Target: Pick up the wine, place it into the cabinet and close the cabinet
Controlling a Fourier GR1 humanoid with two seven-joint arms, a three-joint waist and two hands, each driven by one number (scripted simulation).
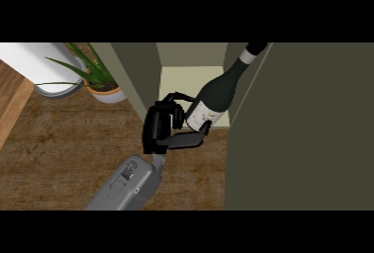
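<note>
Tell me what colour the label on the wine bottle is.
The dark glass wine bottle carries a white label, seen in the head view.

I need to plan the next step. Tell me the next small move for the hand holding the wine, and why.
Probably push the wine bottle a little deeper onto the cabinet shelf before letting go. The hand has its fingers curled round the bottle, which tilts at the cabinet's front edge, beside the open door.

potted plant (99,74), white canister (44,66) — perhaps, wooden counter (66,143)
</note>
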